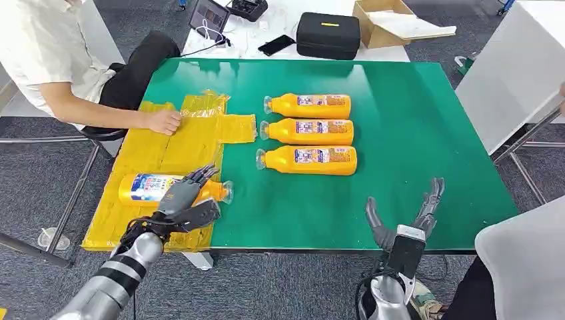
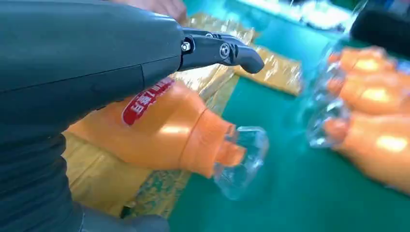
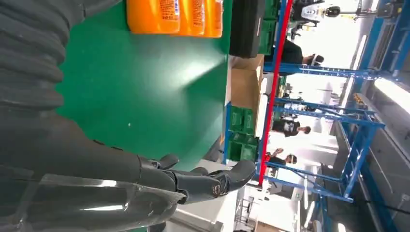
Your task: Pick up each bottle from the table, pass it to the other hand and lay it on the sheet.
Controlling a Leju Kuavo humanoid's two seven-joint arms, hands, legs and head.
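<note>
In the head view we see the left hand point(image 1: 188, 200) at the lower left of the frame, lying over an orange bottle point(image 1: 150, 187) that rests on its side on the yellow sheet point(image 1: 166, 147). The bottle's clear cap point(image 1: 227, 192) pokes past the sheet's right edge onto the green desk point(image 1: 413, 133). The dark fingers point(image 1: 200, 175) reach across the top of the bottle and the thumb sits on its near side. Whether they grip it or merely rest on it we cannot tell — in the left wrist view one finger point(image 2: 227, 50) stands straight out above the bottle point(image 2: 164, 130), seemingly clear of its surface, though the blur there leaves that uncertain.

Three more orange bottles lie on their sides in a neat row at the centre of the desk, caps pointing to the left of the frame: the far bottle point(image 1: 313, 105), the middle bottle point(image 1: 312, 131) and the near bottle point(image 1: 313, 160), each just beside the next.

The right hand point(image 1: 403, 220) hovers at the lower right, over the desk's near edge, well apart from the row. Its fingers are spread wide and hold nothing — the right wrist view shows them point(image 3: 212, 181) stretched out above bare green.

At the upper left a person's hand point(image 1: 164, 121) presses on the sheet. Beyond the desk's far edge sit a black case point(image 1: 328, 35) and a cardboard box point(image 1: 383, 23).
</note>
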